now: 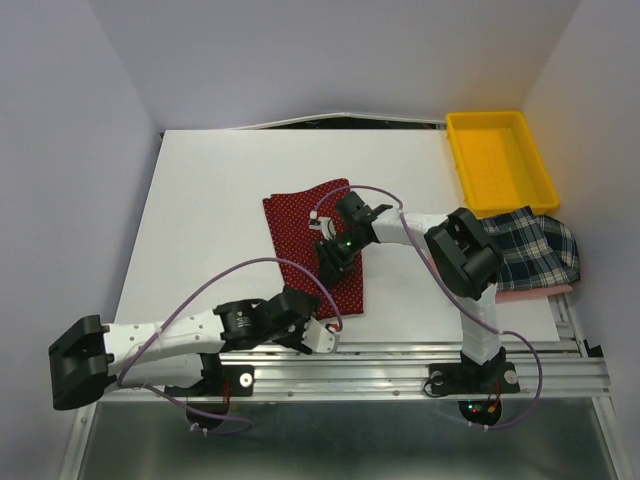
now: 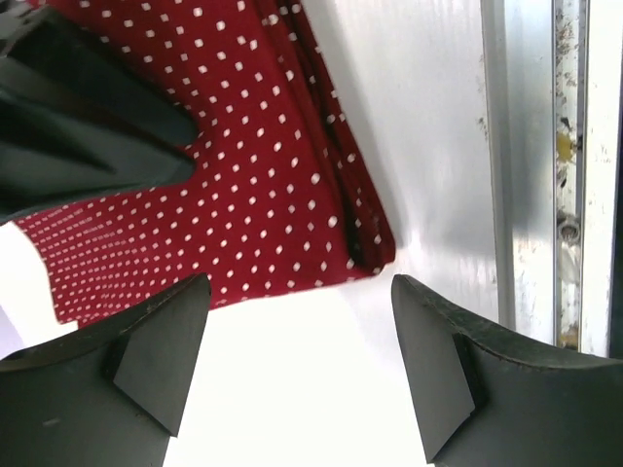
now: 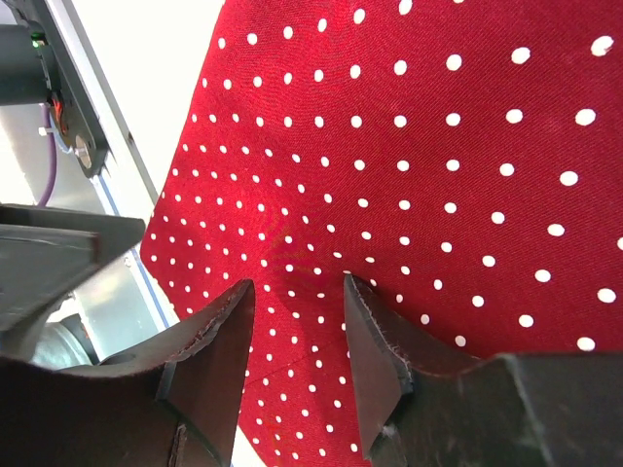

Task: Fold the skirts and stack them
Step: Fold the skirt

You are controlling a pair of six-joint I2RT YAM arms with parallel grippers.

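Here the red dotted skirt (image 1: 295,232) lies flat in the middle of the table (image 1: 210,190). The plaid skirt (image 1: 535,250) sits bunched at the right edge, just beside the yellow tray (image 1: 500,117) and well apart from the red one.

The step in hand looks like a fold of the red skirt. The right gripper (image 3: 297,287) stands over the middle of the cloth, fingers half spread and tips close to the surface. A faint pucker shows between them, but I cannot make out anything pinched. The left gripper (image 2: 300,292) hovers low at the skirt's near corner, its jaws spread wide and empty, with the corner just ahead of them (the edge there looks doubled into a thick seam, so it should offer a good bite).

To do this well, I think the left gripper should slide in low until the corner sits deep between its fingers. It should take every layer and close fully before lifting. The right gripper would serve best as an anchor, pressing where the crease should fall so the slick table does not let the whole skirt drag.

The fold should then travel in a low arc, and the right arm should clear out before the cloth lands. The likely slips are catching only the top layer or pulling the skirt askew.
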